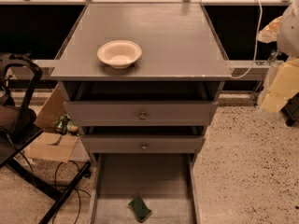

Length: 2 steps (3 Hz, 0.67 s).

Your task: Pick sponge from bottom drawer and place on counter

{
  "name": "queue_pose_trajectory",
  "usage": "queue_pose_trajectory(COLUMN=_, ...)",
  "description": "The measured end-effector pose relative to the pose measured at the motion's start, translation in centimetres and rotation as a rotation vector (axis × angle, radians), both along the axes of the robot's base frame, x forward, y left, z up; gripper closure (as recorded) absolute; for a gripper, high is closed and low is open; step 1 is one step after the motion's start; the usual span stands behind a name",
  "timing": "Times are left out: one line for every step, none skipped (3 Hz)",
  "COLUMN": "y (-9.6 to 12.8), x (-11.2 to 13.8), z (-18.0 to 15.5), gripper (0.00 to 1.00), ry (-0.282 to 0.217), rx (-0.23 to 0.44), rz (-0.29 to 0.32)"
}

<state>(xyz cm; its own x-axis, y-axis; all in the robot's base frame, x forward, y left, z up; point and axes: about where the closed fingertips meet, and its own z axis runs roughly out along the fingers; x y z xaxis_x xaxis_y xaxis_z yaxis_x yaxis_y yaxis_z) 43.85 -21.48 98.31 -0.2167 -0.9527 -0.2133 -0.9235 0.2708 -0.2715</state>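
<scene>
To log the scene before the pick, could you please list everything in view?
sponge: 1, dark green over yellow, lying on the floor of the bottom drawer, near its front
bottom drawer: 1, grey, lowest, pulled open
upper drawers: 2, grey with round knobs, above the bottom drawer
counter: 1, grey, the cabinet's top
bowl: 1, cream, on the counter, left of centre
cardboard: brown, on the floor left of the cabinet
cable: 1, white, hanging right of the counter
gripper: 1, beige, at the right edge beside the cabinet, far from the sponge
</scene>
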Motion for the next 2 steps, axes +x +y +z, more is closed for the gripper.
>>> queue_pose_trajectory(y=0.0, x=0.0, z=0.0, gripper=0.0, ry=0.0, rx=0.0, rz=0.0)
queue_pose_trajectory(y=1.1, x=1.1, z=-2.0, gripper=0.0, ry=-0.006, rx=0.007, rz=0.003)
